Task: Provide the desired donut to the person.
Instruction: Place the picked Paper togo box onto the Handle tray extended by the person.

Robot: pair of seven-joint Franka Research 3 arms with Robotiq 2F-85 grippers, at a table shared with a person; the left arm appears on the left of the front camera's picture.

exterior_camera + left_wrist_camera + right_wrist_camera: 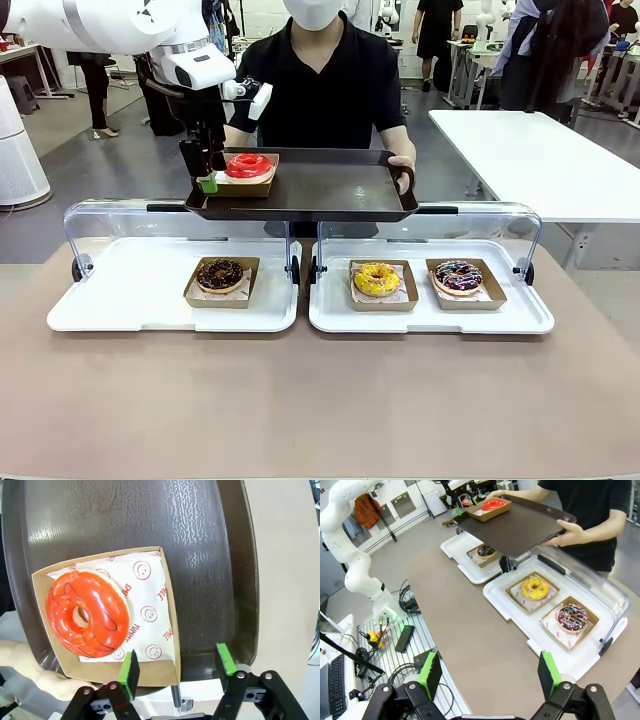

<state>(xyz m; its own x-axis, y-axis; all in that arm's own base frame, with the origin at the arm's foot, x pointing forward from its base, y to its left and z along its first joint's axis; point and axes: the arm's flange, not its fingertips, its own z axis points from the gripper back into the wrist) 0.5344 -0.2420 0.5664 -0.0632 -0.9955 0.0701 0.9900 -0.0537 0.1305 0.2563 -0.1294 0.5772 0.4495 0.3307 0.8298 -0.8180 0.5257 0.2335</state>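
Glossy red donut (87, 614), square cardboard box (150, 674), pebbled dark tray (200, 555).

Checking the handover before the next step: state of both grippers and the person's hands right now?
Left gripper: open, holding nothing; red donut sits on the brown tray.
Right gripper: open, empty.
Person's hands: holding the tray.

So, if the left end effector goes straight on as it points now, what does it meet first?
Most likely the brown tray, close beside the corner of the red donut's paper box; depth is hard to judge.
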